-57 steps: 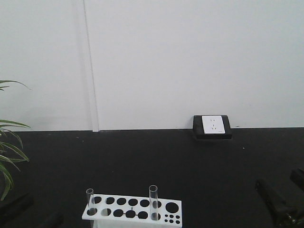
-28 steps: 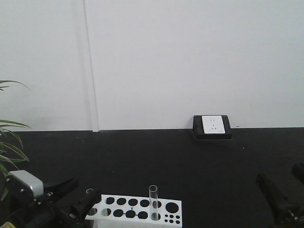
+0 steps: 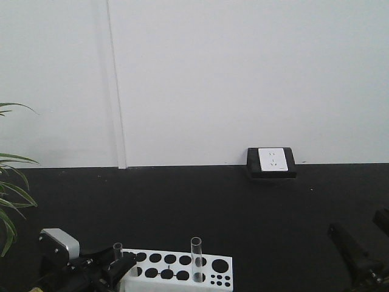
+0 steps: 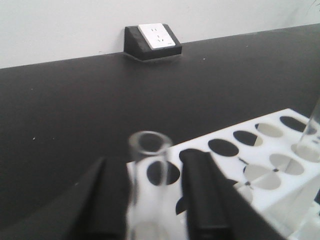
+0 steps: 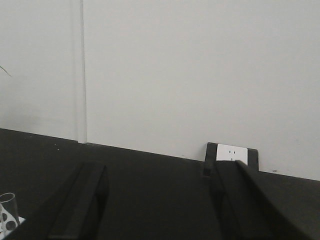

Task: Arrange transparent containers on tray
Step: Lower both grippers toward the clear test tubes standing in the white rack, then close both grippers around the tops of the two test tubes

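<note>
Seemingly unclamped, test tube (image 4: pixel 148 170) upright in rack (image 4: pixel 252 152), between left tool (image 4: pixel 150 157) fingers.

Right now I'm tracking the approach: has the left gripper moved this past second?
Yes. The left gripper came rightward to the white rack's left end, flanking the test tube.

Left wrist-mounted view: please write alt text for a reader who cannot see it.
A clear glass test tube stands at the end of a white holed rack between the black fingers of the open left gripper. A second tube shows at the right edge; behind, a black tabletop runs to a white wall with a socket block.
</note>
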